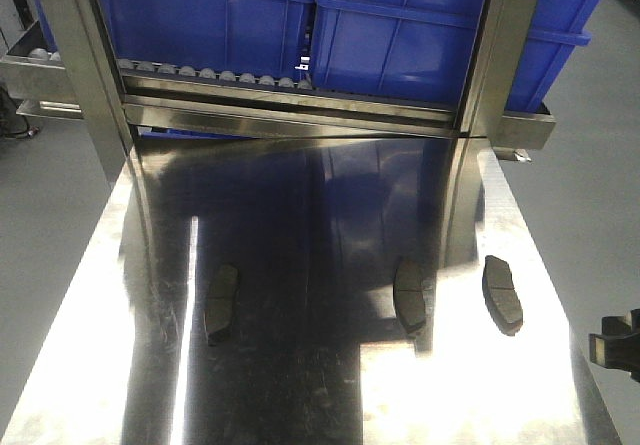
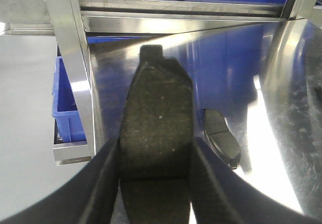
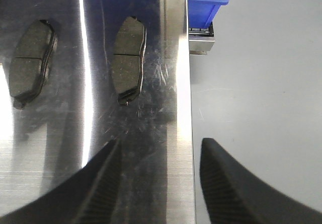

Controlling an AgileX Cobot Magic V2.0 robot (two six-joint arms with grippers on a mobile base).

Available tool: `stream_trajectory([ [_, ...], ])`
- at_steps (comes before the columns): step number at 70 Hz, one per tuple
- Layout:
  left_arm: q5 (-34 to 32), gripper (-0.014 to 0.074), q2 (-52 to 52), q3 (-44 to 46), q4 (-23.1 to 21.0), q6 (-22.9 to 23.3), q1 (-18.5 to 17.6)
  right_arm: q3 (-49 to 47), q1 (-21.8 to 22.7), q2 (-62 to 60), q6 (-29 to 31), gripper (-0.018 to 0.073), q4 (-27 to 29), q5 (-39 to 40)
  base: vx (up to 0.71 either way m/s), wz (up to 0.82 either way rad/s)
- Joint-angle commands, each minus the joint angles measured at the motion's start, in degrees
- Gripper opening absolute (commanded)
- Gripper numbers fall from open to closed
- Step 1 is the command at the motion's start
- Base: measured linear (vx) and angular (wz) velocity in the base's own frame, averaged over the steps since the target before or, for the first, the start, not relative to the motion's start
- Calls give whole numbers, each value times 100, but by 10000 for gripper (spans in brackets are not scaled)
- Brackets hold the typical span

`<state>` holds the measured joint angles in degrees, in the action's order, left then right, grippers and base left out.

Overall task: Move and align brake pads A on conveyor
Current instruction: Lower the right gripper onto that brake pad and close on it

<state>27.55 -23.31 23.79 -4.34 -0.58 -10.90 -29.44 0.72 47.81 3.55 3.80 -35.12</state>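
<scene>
Over the slick table (image 1: 300,405), clamps one stiff, thin brake pad (image 2: 158,108) across its long edges in the left end effector (image 2: 156,151), with the right end effector (image 3: 158,151) open.

Front view down onto table (image 1: 90,365), 2 wrist views close above

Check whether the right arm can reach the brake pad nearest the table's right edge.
Probably yes. The right gripper is open and empty, and that brake pad lies flat just ahead of it on the steel table, nothing between.
</scene>
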Motion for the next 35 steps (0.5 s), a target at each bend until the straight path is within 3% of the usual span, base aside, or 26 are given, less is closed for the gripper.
stream_trajectory([
  [1,-555,-6,-26,175,-77,23,-23,-234,-81,31,197,412,4,301,0,0],
  [9,-555,-6,-26,175,-77,23,-23,-554,-522,363,332,415,3,149,0,0],
  [17,-555,-6,-26,175,-77,23,-23,-997,-964,973,87,415,-82,73,0,0],
  [35,-555,-6,-26,175,-77,23,-23,-2080,-1069,2784,-859,434,-308,-97,0,0],
])
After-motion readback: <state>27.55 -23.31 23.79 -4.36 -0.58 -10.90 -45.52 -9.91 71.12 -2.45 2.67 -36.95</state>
